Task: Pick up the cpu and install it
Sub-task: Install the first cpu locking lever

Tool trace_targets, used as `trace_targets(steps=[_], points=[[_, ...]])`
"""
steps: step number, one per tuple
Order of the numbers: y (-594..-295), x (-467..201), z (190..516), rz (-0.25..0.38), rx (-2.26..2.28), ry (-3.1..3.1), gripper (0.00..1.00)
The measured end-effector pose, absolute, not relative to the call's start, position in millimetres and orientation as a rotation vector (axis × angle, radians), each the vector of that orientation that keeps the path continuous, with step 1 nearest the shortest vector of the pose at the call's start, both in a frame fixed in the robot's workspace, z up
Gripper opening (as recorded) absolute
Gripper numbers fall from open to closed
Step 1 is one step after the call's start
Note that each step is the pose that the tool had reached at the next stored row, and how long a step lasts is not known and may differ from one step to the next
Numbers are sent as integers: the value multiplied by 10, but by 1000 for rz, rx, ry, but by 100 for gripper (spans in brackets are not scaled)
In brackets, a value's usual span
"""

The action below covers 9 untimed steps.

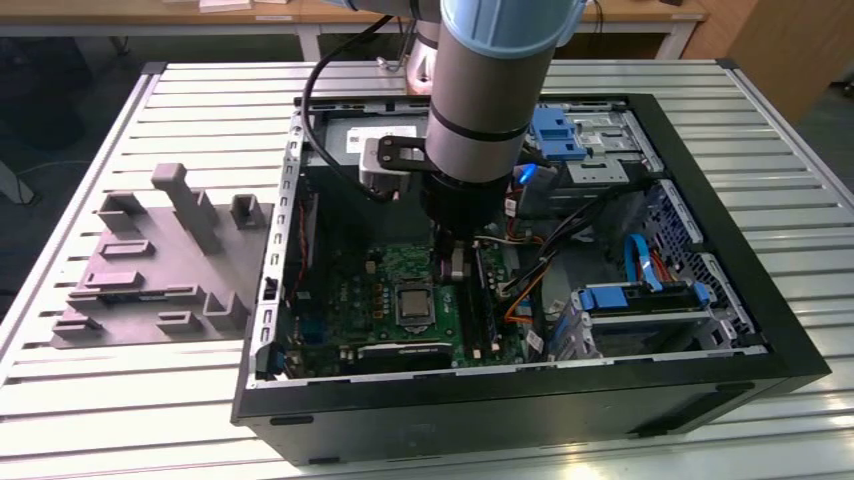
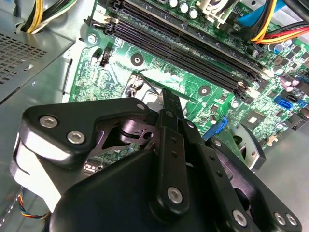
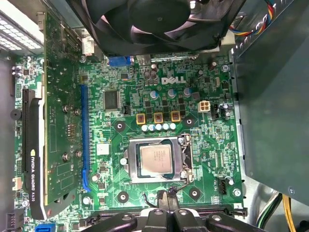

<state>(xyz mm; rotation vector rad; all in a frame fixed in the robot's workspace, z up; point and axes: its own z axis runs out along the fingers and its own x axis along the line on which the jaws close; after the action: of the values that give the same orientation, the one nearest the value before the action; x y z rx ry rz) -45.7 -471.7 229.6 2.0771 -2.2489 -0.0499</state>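
The closed, empty gripper (image 3: 166, 202) hovers just beside the cpu (image 3: 155, 159) lying in its socket (image 3: 157, 161); a careless dip could scrape the green board (image 3: 203, 145).

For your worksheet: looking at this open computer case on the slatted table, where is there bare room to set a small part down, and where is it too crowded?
Free: the slatted table beyond the grey fixture block, and its strip at the exterior view's right of the case. Crowded: inside the case, where the gripper hovers by the cpu in its socket, and cables and drive bays pack the rest.
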Motion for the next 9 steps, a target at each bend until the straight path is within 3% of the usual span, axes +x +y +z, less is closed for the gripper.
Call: trace_targets(steps=[9], points=[[-4719, -457, 2296, -50, 2077, -2249, 11]])
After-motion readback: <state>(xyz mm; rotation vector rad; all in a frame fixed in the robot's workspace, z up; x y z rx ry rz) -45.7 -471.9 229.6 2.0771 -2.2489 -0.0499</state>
